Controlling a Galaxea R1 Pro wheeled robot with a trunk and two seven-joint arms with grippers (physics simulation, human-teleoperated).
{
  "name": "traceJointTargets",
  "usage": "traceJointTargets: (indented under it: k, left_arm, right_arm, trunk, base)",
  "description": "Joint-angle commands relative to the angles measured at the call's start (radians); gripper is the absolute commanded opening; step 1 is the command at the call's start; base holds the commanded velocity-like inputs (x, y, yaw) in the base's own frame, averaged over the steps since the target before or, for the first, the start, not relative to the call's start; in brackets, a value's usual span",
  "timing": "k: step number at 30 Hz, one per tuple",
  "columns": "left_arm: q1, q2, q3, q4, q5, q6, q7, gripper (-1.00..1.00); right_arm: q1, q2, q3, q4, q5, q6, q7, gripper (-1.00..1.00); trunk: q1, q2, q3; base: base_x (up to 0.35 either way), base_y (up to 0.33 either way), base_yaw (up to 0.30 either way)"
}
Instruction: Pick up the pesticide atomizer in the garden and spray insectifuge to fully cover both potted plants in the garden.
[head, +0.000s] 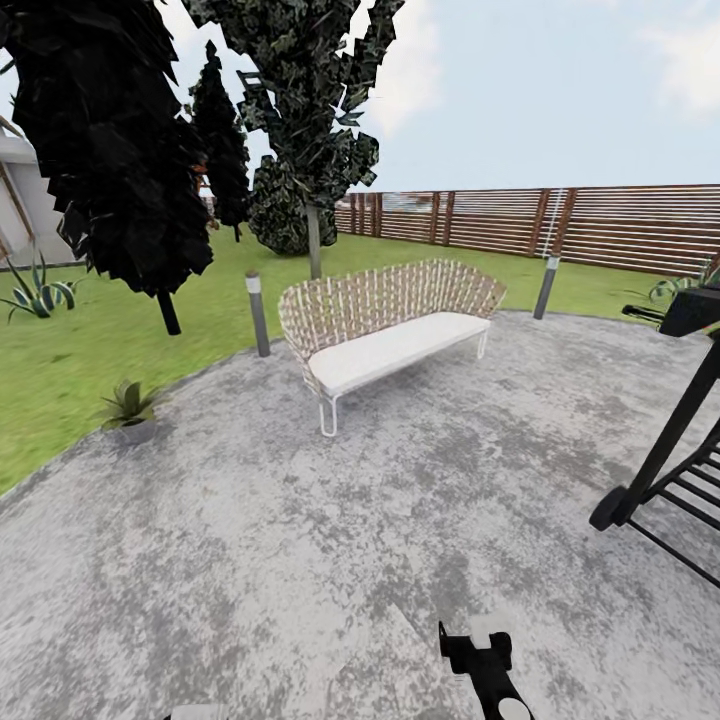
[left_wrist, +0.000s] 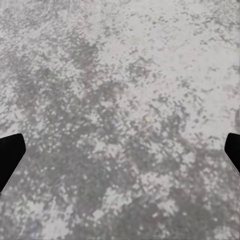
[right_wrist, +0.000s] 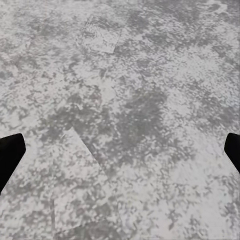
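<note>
The round grey stone patio of the garden spreads across the head view, mottled light and dark, and meets the green lawn along its curved left edge. One potted plant, a low rosette of green leaves in a small grey pot, stands right on that left edge, where stone meets grass. The pesticide atomizer cannot be made out in any view.

Near the patio's far edge stands a woven bench with a white seat cushion and thin white legs. A grey bollard lamp stands just beside the bench's left end, at the edge of the patio, and a second bollard lamp stands at the far right edge. On the lawn beyond are dark trees and a spiky agave, and a horizontal-slat wooden fence closes the far side. A black slatted frame leans in over the patio's right edge.

At the near edge of the head view the right tool shows as a black fork above the stone. In the left wrist view the left tool hangs over bare patio with its dark fingertips far apart at the two sides, holding nothing. The right wrist view shows the right tool likewise spread wide and empty, fingertips at either side, over mottled stone.
</note>
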Motion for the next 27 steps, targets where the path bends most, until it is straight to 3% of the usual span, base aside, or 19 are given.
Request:
traceJointTargets:
  k: [1,27]
  left_arm:
    - [-0.001,0.000,0.000,0.001,0.000,-0.003,0.002,1.00]
    - [-0.001,-0.001,0.000,0.001,0.000,-0.004,0.002,1.00]
  right_arm:
    - [-0.001,0.000,0.005,0.001,0.001,-0.002,-0.009,1.00]
    - [-0.001,0.000,0.006,0.001,0.001,-0.002,-0.009,1.00]
  trunk:
    - [0.000,0.000,-0.001]
    - [0.000,0.000,-0.001]
  base:
    - [0.338,0.000,0.000]
    - [0.338,0.000,-0.001]
